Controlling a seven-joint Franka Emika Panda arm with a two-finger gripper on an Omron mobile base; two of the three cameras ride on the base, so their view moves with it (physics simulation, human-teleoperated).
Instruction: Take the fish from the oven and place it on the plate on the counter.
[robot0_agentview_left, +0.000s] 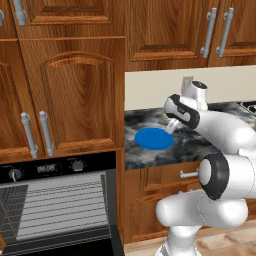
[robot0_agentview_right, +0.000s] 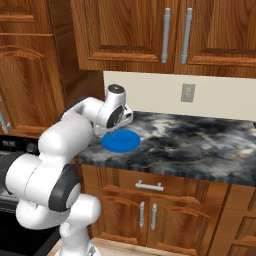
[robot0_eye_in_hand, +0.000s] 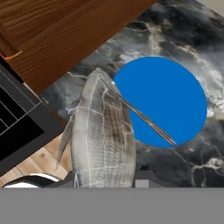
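My gripper (robot0_agentview_left: 175, 121) is shut on the fish (robot0_eye_in_hand: 103, 135), a grey-silver scaled body that hangs from the fingers above the counter (robot0_agentview_left: 200, 145). In the hand view the fish's upper end overlaps the left edge of the plate (robot0_eye_in_hand: 168, 100), a flat bright blue disc lying on the dark marbled stone. In the left base view the fish (robot0_agentview_left: 171, 128) hovers just over the plate's (robot0_agentview_left: 154, 138) right rim. The right base view has the hand (robot0_agentview_right: 116, 116) above the plate's (robot0_agentview_right: 121, 141) left part. The oven (robot0_agentview_left: 60, 200) stands open at lower left, its grey wire racks bare.
A tall wooden cabinet (robot0_agentview_left: 70, 95) rises to the left of the counter, above the oven. Wall cabinets (robot0_agentview_right: 165, 35) hang over the counter, and a wall outlet (robot0_agentview_right: 188, 92) sits on the cream backsplash. Drawers with silver handles (robot0_agentview_right: 149, 186) lie beneath the counter.
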